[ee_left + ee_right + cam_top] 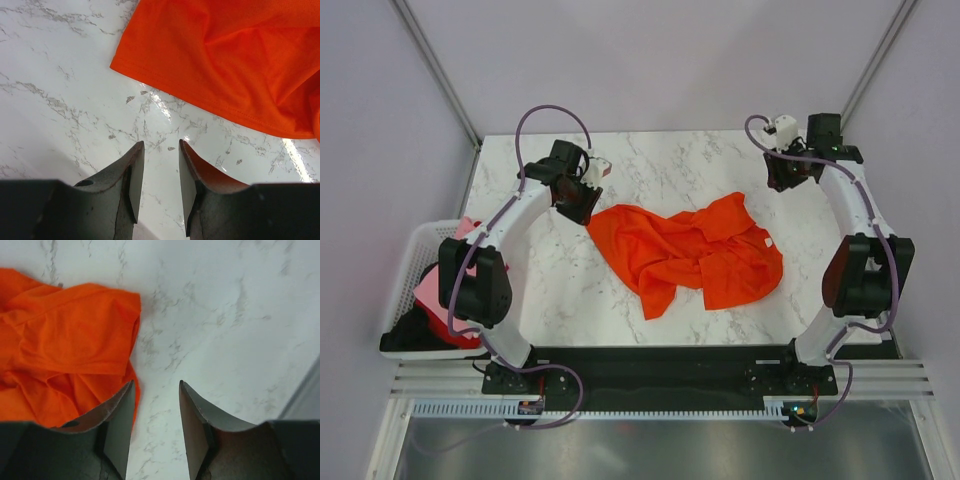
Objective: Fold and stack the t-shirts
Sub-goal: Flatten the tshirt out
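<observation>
Left tool (157, 150), right tool (156, 390) parted, empty; orange t-shirt (690, 250) crumpled, long axis left-right.

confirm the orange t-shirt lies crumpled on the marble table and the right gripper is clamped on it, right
Not clamped. The orange t-shirt lies crumpled on the marble table, but the right gripper is open and empty beside it, per the right wrist view.

We take this for a robot lab cell. A left arm (510, 230) and a right arm (857, 215) are bolted to a black base plate (660, 362) at the edge of a marble-patterned table (660, 165), with aluminium rails (430, 380), a slotted cable duct (660, 408), bare pale walls (650, 60) and slanting metal poles (435, 65) around it.
</observation>
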### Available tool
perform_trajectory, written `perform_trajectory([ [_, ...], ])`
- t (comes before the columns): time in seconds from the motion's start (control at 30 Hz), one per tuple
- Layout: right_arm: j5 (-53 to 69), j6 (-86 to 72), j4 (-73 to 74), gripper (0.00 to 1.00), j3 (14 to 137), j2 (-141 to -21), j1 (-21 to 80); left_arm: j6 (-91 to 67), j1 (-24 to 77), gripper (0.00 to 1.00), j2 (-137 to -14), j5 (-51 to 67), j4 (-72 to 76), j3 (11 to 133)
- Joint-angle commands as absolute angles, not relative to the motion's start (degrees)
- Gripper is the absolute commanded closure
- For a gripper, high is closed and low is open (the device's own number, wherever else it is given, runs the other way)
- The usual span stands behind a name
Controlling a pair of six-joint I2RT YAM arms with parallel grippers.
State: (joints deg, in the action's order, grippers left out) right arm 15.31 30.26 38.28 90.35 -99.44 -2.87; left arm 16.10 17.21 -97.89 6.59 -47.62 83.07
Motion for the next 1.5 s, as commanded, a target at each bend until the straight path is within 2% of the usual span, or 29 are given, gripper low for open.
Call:
perform_trajectory([
  [0.0, 29.8, 27.6, 52.3, 0.52, 88.5, -105.5, -6.0, 14.9, 17.1, 0.59, -96.3, 7.8, -46.6, 82.7],
  [0.13, 35.1, 25.9, 55.4, 0.54, 89.5, -112.2, -7.6, 14.6, 17.1, 0.59, -96.6, 7.8, -46.8, 82.4],
  [0.47, 35.3, 24.9, 54.1, 0.53, 95.3, -120.4, -7.9, 14.9, 17.1, 0.59, -97.5, 6.7, -47.3, 82.4],
  [0.9, 34.9, 24.2, 52.2, 0.53, 98.1, -124.9, -8.0, 15.4, 17.1, 0.59, -99.6, 5.7, -47.6, 83.4],
  [1.47, 37.0, 21.5, 50.3, 0.60, 101.2, -125.0, -7.9, 14.9, 17.1, 0.59, -101.2, 6.0, -47.8, 84.5],
])
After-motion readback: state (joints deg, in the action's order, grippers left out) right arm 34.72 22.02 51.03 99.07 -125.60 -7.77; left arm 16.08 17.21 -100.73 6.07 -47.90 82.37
